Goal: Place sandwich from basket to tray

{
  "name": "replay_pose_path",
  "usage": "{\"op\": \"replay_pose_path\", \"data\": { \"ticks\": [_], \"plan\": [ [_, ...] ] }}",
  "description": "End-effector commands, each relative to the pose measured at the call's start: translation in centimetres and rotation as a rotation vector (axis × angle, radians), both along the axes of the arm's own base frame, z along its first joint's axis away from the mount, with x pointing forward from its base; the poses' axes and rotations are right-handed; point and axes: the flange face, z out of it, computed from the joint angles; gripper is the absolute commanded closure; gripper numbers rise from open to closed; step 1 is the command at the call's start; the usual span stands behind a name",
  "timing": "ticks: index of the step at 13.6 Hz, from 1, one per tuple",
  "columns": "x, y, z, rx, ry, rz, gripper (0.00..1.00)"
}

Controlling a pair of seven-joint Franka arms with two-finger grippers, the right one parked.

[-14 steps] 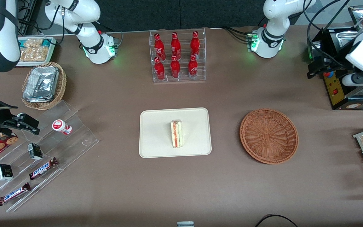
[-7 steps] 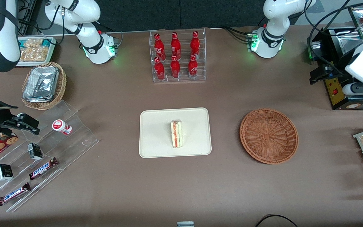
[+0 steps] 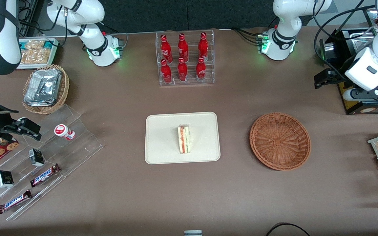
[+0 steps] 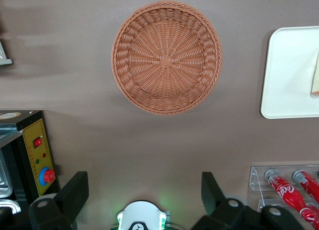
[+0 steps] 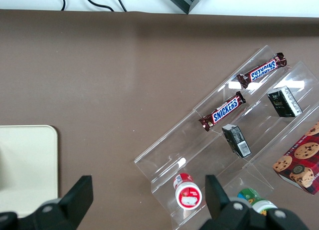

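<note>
Brown table cover fills the front view, cluttered at both ends, fairly bare in the middle. Sandwich [image 3: 184, 139] stands on its edge on the cream tray [image 3: 162, 131] at frame centre, red filling strip facing up, well inside the rim. Basket [image 3: 280, 141] sits centre-right of the frame, apart from the tray, with nothing in it (the wrist view shows only woven bottom).

Gripper [image 3: 322, 78] is at the upper right of the frame, up off the table and well apart from both basket and tray, near a black box with a yellow panel [image 3: 349, 95]. In the wrist view its two dark fingers [image 4: 75, 192] stand wide apart with nothing between them.

Judgement: the transfer looks done, since the sandwich is on the tray and the basket is vacant. What is left, if anything, is only for the arm to park.

Bystanders: red bottles [image 3: 182, 57] in a clear rack at top centre.
</note>
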Motion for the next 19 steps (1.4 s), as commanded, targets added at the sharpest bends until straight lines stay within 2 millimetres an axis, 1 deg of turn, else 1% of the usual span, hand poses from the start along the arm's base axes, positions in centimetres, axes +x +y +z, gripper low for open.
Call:
{"op": "replay_pose_path", "data": {
  "ticks": [1, 3, 11, 17, 19],
  "plan": [
    [0.4, 0.5, 0.6, 0.010, -0.024, 0.002, 0.00],
    [0.4, 1.1, 0.7, 0.007, -0.025, 0.014, 0.00],
    [0.7, 1.2, 0.8, 0.006, -0.048, 0.016, 0.00],
    [0.5, 1.6, 1.3, 0.011, -0.056, 0.017, 0.00],
    [0.5, 1.7, 1.2, 0.012, -0.055, -0.046, 0.00]
  ]
}}
